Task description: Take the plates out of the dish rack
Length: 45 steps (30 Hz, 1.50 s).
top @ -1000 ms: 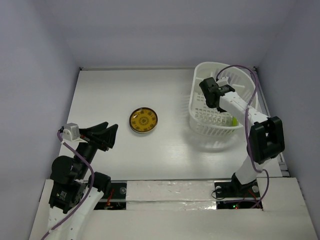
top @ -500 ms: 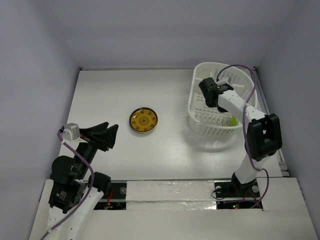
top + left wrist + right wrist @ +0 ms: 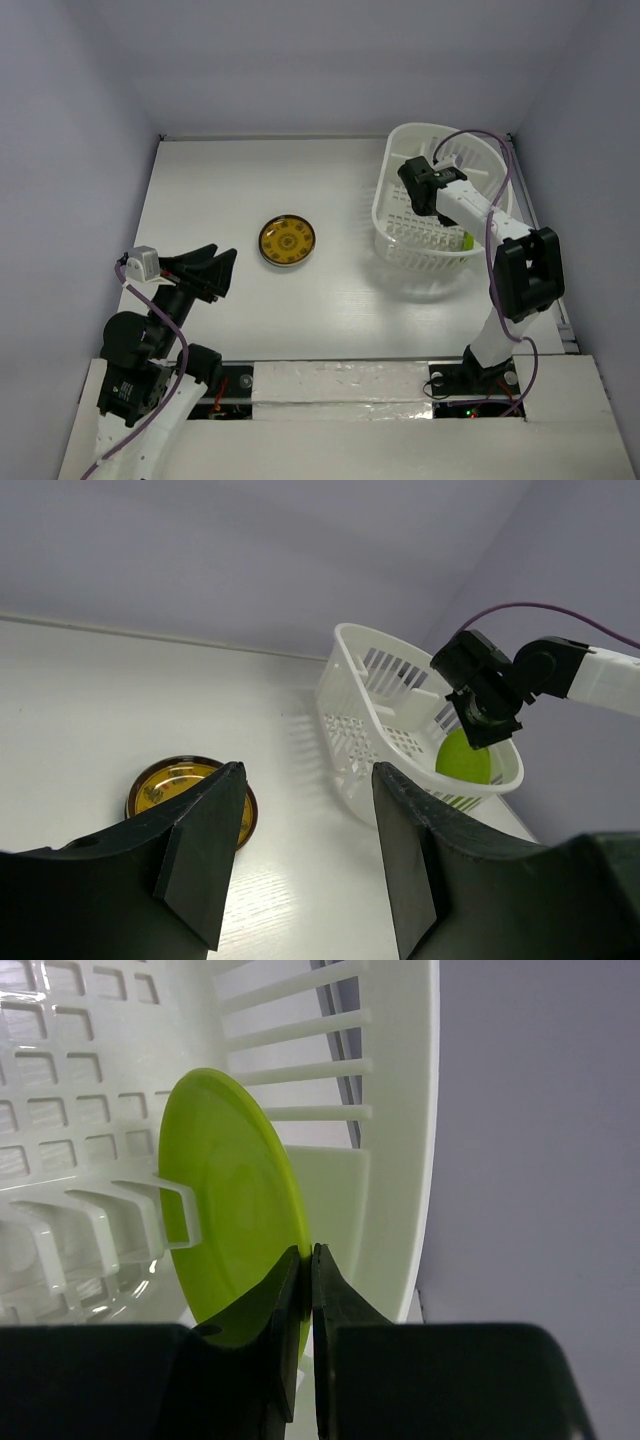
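The white dish rack (image 3: 392,165) stands at the table's back right. In it a lime green plate (image 3: 230,1210) stands on edge against the wall (image 3: 400,1160). My right gripper (image 3: 308,1260) reaches down into the rack, and its jaws are shut on this plate's rim. From the left wrist view the same plate (image 3: 463,758) shows under the right gripper (image 3: 487,735). An amber plate with a dark rim (image 3: 287,241) lies flat mid-table. My left gripper (image 3: 306,770) hovers open and empty near the front left, well short of that plate (image 3: 160,785).
Grey walls close in the table on the left, back and right. The rack (image 3: 360,690) sits close to the right wall. The right arm's purple cable (image 3: 500,160) loops over the rack.
The right gripper's jaws have closed onto the lime green plate's rim. The rack has shifted a little under it. The left arm and the amber plate have not moved.
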Tool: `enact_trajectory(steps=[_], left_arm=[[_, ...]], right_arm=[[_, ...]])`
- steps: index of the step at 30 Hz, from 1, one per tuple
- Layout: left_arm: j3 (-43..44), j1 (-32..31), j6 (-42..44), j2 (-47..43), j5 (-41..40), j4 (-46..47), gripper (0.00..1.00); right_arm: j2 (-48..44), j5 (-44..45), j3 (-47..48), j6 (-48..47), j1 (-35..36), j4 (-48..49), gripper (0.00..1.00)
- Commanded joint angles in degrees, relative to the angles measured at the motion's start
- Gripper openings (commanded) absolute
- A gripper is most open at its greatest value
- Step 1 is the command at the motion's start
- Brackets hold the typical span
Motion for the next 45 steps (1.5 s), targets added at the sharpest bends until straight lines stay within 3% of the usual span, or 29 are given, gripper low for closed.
enact_trajectory(steps=[1, 10, 18, 20, 23, 27, 32, 36, 45], left_arm=[[-0.6, -0.5, -0.1, 0.2, 0.7, 2.7, 0.50], [-0.6, -0.5, -0.1, 0.4, 0.7, 2.8, 0.50], [-0.6, -0.5, -0.1, 0.8, 0.4, 2.7, 0.50], [-0.6, -0.5, -0.2, 1.0, 0.3, 2.7, 0.50], [-0.6, -0.5, -0.3, 1.3, 0.1, 2.6, 0.50], [-0.6, -0.5, -0.4, 1.3, -0.6, 2.5, 0.50], [-0.6, -0.5, -0.6, 1.8, -1.9, 2.2, 0.50], [-0.5, -0.5, -0.8, 2.2, -3.3, 1.8, 0.50], [-0.3, -0.5, -1.1, 3.2, -5.9, 1.1, 0.50]], right_arm=[[-3.8, 4.3, 1.3, -1.1, -0.4, 0.9, 0.00], [-6.9, 8.9, 4.7, 2.3, -0.4, -1.7, 0.00], [-12.6, 8.4, 15.7, 5.6, 0.3, -3.5, 0.00], [-17.2, 3.3, 16.3, 3.7, 1.2, -0.4, 0.00], [-25.1, -7.4, 12.9, -0.5, 4.9, 11.7, 0.00], [-28.9, -22.2, 7.6, 1.5, 11.3, 25.6, 0.00], [-22.7, -33.4, 4.4, 5.4, 22.2, 36.4, 0.00], [-12.9, -42.9, 3.3, 8.7, 24.8, 48.2, 0.00], [3.6, -48.5, 6.1, 14.9, 27.6, 54.8, 0.00]])
